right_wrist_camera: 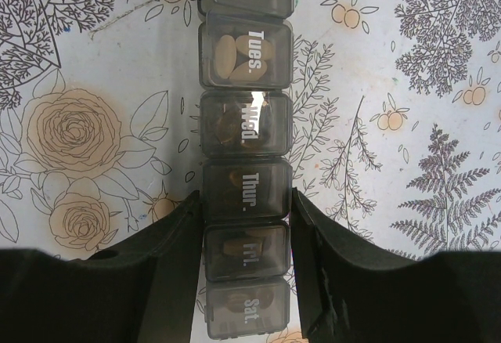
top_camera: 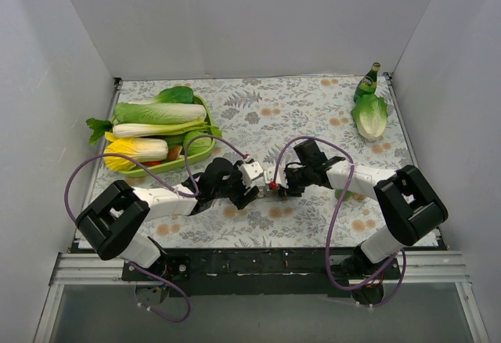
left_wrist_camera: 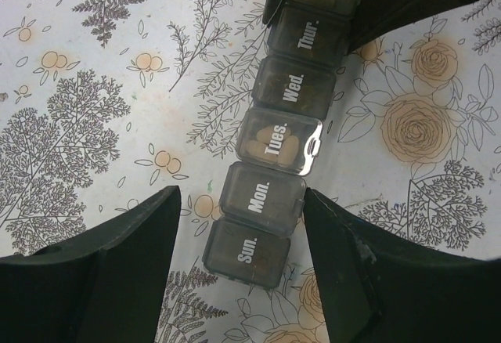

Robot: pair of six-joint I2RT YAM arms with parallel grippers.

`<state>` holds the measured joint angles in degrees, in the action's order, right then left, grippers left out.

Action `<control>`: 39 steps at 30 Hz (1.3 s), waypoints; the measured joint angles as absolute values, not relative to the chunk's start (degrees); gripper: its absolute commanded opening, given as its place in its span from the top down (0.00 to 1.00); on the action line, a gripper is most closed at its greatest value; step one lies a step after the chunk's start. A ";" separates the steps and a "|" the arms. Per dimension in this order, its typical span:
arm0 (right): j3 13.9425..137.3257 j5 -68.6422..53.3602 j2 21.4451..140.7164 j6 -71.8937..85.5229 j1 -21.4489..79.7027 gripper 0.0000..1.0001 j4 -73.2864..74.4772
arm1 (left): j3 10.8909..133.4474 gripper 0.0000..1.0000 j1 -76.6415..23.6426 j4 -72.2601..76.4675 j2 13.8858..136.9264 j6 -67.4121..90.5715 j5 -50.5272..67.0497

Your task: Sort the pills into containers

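Right wrist: right gripper (right_wrist_camera: 246, 198) clamps containers (right_wrist_camera: 246, 135) holding tan pills (right_wrist_camera: 235, 57); left gripper (left_wrist_camera: 241, 194) straddles them, wide.

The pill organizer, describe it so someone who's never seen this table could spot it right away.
On the floral table, look at the near middle, where the left gripper and right gripper meet. Between them lies the pill organizer, a narrow smoky-grey strip of lidded squares. Unlike the green vegetables and bottle, it carries white day labels, Sun to Sat.
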<state>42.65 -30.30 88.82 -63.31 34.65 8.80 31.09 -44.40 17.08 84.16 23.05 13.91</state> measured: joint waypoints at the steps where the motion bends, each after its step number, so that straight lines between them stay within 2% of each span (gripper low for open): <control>1: 42.65 -30.30 88.82 -63.31 34.65 0.60 8.80 | 31.22 0.37 -44.40 16.95 84.16 23.51 13.78; 19: 42.65 -30.15 88.82 -63.22 34.68 0.61 8.78 | 34.92 0.39 -41.56 16.23 84.44 31.94 10.83; 29: 42.65 -30.15 88.82 -63.22 34.70 0.60 8.78 | 38.92 0.39 -40.45 12.21 89.43 33.67 6.61; 32: 42.65 -30.13 88.82 -63.22 34.70 0.58 8.78 | 39.40 0.37 -40.42 11.60 90.35 34.24 6.13; 39: 42.96 -30.15 88.82 -63.18 34.70 0.32 9.41 | 40.03 0.31 -40.05 9.65 89.78 36.51 5.13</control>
